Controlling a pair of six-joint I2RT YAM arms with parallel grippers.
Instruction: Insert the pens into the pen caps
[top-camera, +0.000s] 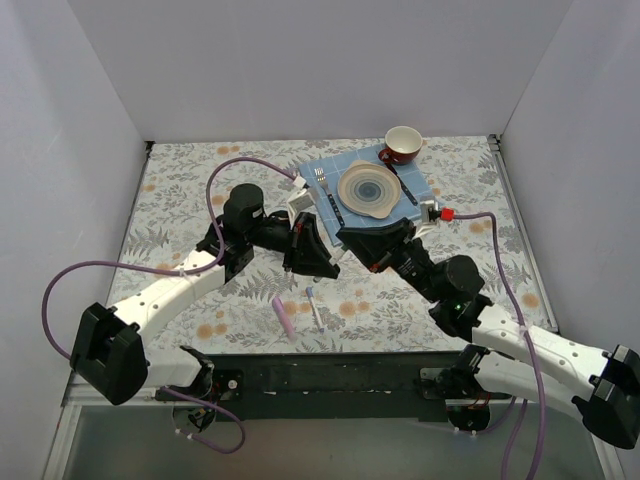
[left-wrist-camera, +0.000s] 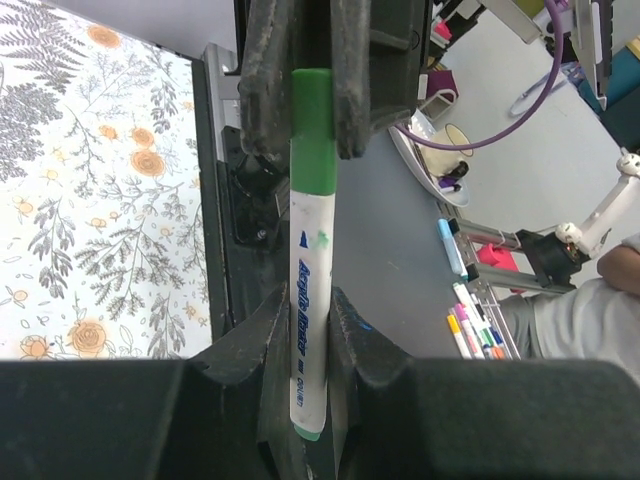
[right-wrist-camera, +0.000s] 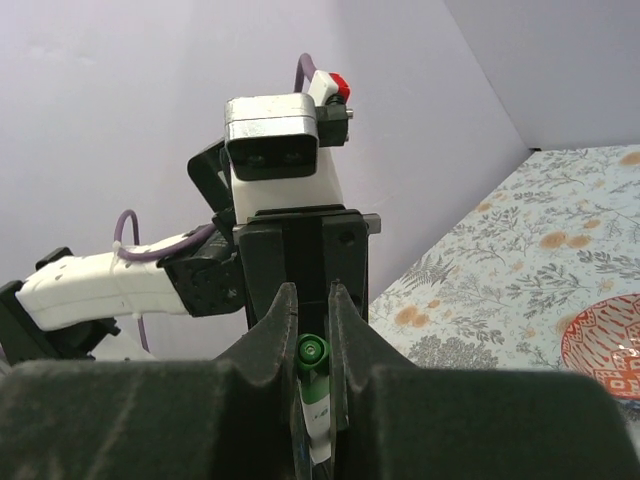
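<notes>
My left gripper (left-wrist-camera: 305, 300) is shut on the white barrel of a green-ended pen (left-wrist-camera: 312, 290), held in the air above the table's middle. My right gripper (right-wrist-camera: 313, 300) faces it and is shut on the green pen cap (right-wrist-camera: 313, 352), which sits over the barrel's far end (left-wrist-camera: 312, 130). In the top view the two grippers meet tip to tip (top-camera: 335, 243), and some of the pen's white barrel shows between them. A white pen with a blue tip (top-camera: 314, 305) and a pink-lilac piece (top-camera: 284, 316) lie loose on the floral cloth near the front edge.
A blue mat (top-camera: 318, 170) at the back holds a plate (top-camera: 370, 190), a fork (top-camera: 322, 182) and dark-handled cutlery (top-camera: 404, 182). A red cup (top-camera: 402, 144) stands behind it. White walls close in three sides.
</notes>
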